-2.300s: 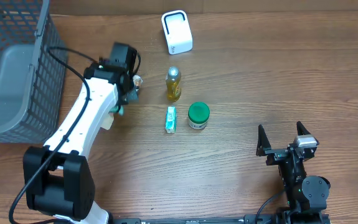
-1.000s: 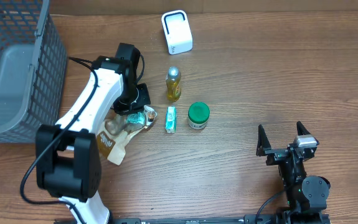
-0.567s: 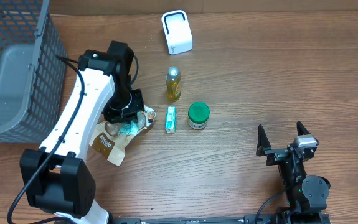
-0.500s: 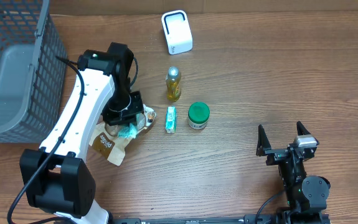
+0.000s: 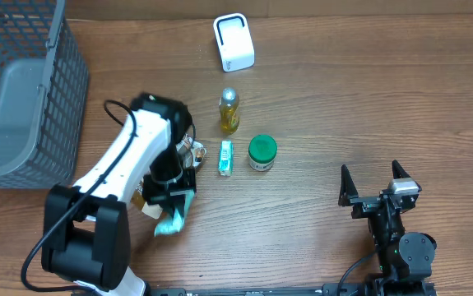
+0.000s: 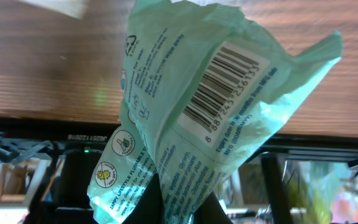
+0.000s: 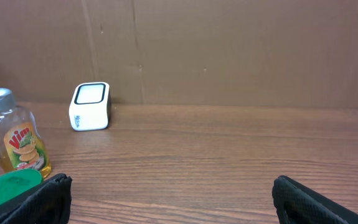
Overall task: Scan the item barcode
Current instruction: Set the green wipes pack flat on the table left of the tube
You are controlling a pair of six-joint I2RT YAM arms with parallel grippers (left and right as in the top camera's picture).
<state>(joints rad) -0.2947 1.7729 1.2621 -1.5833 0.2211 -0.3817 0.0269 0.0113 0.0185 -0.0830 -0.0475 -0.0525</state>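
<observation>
Packet (image 5: 173, 220), overhead: green, held at the front-left of the table in the left gripper (image 5: 172, 197), apparently lifted off the wood; well apart from the white scanner (image 5: 234, 43) at the far edge.
Arm pose, overhead: left arm folded back toward its own base, wrist tucked low, hand turned away from the scanner.
Between packet and scanner: yellow bottle (image 5: 229, 112), small green box (image 5: 225, 158) and green-lidded jar (image 5: 262, 152), clustered mid-table; grey basket (image 5: 22, 82) at far left.
Right gripper (image 5: 376, 193), overhead: parked front-right, jaws spread wide, nothing between them.
Grip, left wrist: jaws pinched tight on the crumpled lower end of the packet (image 6: 185, 143), which rises creased out of the fingers (image 6: 177, 202).
Barcode (image 6: 228, 87), left wrist: black bars on a white panel, upper right of the packet, slanted, facing the wrist camera, uncovered.
Step in hand, judged: carrying the packet away from the scanner, toward the front of the table.
Doing it well: carry high enough to clear the table, hold steady, keep the panel uncreased and the fingers off the bars.
Right wrist: scanner (image 7: 90, 106) upright by the cardboard wall, bottle (image 7: 17, 140) at left, jar lid at the lower-left corner; own fingers wide apart at both lower corners, empty; packet out of view.
</observation>
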